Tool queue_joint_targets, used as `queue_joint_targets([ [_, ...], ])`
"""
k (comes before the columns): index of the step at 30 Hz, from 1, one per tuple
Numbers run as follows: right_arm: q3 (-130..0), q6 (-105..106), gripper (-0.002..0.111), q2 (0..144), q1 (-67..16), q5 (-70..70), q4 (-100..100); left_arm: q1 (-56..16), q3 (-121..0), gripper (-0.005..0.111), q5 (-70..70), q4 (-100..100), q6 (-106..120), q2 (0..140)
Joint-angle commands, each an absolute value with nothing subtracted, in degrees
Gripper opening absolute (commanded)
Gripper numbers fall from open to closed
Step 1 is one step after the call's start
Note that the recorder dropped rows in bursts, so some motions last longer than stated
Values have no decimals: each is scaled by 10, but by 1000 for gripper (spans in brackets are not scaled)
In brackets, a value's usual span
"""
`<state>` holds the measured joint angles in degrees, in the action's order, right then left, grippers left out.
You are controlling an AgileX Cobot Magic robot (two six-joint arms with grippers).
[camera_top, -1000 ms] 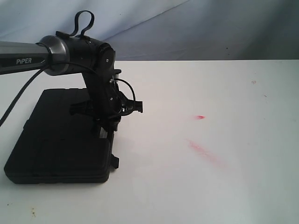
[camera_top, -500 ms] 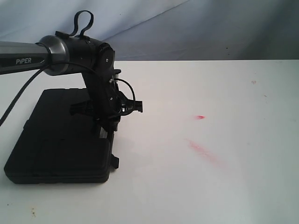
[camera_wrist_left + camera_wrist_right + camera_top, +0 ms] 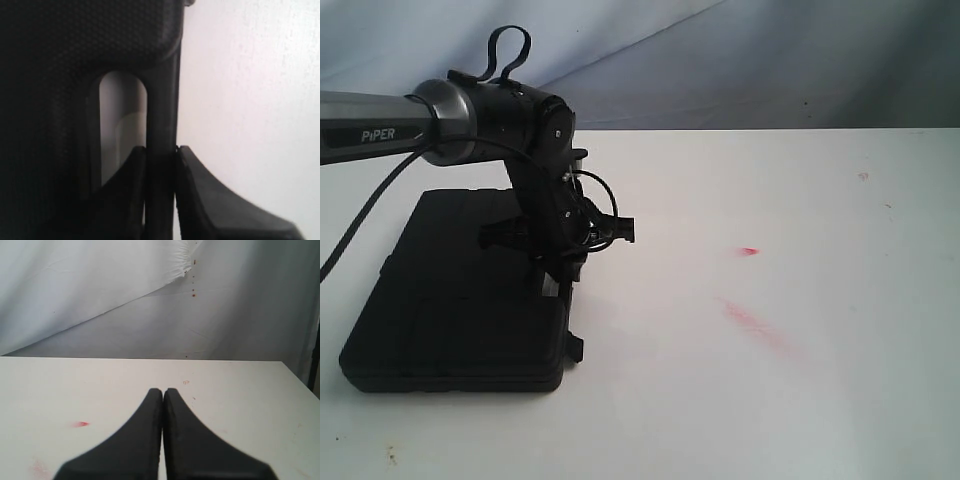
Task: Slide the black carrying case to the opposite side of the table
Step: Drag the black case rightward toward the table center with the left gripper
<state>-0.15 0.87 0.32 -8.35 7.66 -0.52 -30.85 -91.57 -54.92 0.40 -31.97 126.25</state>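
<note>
Left gripper (image 3: 160,152) sits at the case's handle edge, fingers almost closed, pinching the thin bar of the handle (image 3: 162,95) between them. Black carrying case (image 3: 450,290) lies flat on the table (image 3: 800,400), far left in the exterior view, under and left of my wrist. Handle edge runs near-to-far and faces the open white tabletop to the right, red smears (image 3: 755,325) beyond. Judgement: travel goes rightward, handle leading, a drag rather than a push. Right gripper (image 3: 163,395) is pressed closed on nothing, out of the exterior view; only the left arm is on the case
</note>
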Motion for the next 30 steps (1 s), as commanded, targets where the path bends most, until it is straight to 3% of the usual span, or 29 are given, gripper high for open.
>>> queue_joint_targets([
  [1,0,8,0,0,-80,70,-7,-331,-915,0,-518,-20,-350,1263],
  [16,0,8,0,0,-80,70,-7,-362,-917,0,-494,-27,-391,1264],
  [30,0,8,0,0,-80,70,-7,-416,-1081,0,-599,-25,-402,1357],
])
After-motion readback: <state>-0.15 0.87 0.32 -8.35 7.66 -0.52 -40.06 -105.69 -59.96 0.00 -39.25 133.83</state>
